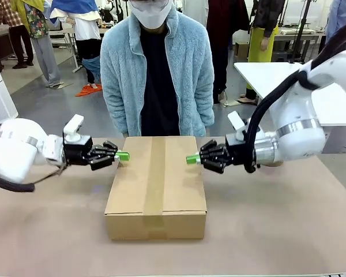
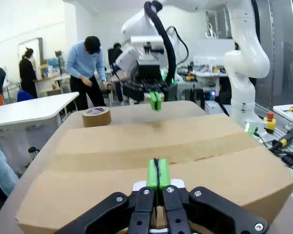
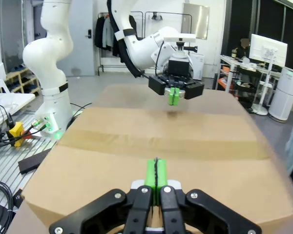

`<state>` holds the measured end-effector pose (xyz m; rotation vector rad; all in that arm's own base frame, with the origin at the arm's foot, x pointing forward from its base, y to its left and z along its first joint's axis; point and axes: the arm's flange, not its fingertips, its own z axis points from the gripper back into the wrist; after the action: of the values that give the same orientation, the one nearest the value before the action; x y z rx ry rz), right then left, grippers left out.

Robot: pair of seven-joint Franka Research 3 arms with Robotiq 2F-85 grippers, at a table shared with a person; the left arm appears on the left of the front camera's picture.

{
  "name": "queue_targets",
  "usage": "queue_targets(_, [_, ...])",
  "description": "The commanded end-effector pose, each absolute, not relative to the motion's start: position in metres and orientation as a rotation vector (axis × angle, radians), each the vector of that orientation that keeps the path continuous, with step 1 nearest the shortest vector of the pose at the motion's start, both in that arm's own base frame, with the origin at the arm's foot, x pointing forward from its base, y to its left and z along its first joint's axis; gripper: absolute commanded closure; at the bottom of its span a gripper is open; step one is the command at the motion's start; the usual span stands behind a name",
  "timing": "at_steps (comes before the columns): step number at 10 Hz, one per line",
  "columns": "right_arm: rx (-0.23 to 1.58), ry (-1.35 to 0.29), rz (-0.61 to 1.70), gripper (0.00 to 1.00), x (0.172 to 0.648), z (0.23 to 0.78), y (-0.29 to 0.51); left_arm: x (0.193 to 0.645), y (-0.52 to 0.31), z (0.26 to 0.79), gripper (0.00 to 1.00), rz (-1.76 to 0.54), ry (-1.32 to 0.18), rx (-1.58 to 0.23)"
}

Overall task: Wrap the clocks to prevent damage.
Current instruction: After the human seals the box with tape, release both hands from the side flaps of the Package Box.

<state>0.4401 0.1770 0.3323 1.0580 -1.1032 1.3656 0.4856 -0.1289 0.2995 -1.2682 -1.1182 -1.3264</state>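
A closed cardboard box (image 1: pixel 155 184) with a strip of brown tape down its middle lies on the table. The clocks are out of view. My left gripper (image 1: pixel 122 156) is shut with nothing in it, its green pads pointing at the box's left top edge. My right gripper (image 1: pixel 192 159) is shut and empty at the right top edge, facing the left one. In the left wrist view my left gripper (image 2: pixel 157 173) hovers low over the box (image 2: pixel 161 146), with the right gripper (image 2: pixel 156 101) opposite. In the right wrist view my right gripper (image 3: pixel 156 173) is over the box (image 3: pixel 156 141), facing the left gripper (image 3: pixel 173 96).
A person (image 1: pixel 157 75) in a light blue fleece stands at the far side of the table, right behind the box. A roll of brown tape (image 2: pixel 96 117) lies on the table to the right of the box. Bare brown tabletop (image 1: pixel 277 231) surrounds the box.
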Motion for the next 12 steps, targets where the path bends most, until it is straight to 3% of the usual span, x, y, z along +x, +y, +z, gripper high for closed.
queue_targets(1, [0.959, -1.007, 1.381, 0.99, 0.429, 0.394, 0.176, 0.490, -0.118, 0.361, 1.00, -1.407, -0.921, -1.191])
queue_targets(3, [0.826, -0.808, 1.383, 0.99, 0.417, 0.454, 0.173, 0.488, -0.103, 0.415, 1.00, -1.447, -0.672, -1.056])
queue_targets(6, [0.623, -0.650, 1.371, 0.99, 0.382, 0.540, 0.158, 0.464, -0.082, 0.482, 1.00, -1.448, -0.532, -0.820])
queue_targets(8, [0.519, -0.595, 1.334, 0.99, 0.353, 0.576, 0.146, 0.441, -0.061, 0.521, 1.00, -1.435, -0.547, -0.730])
queue_targets(11, [0.509, -0.541, 1.315, 0.99, 0.351, 0.566, 0.132, 0.421, -0.044, 0.542, 1.00, -1.423, -0.600, -0.698])
queue_targets(12, [0.468, -0.592, 1.332, 0.99, 0.343, 0.583, 0.139, 0.416, -0.044, 0.547, 1.00, -1.427, -0.601, -0.695])
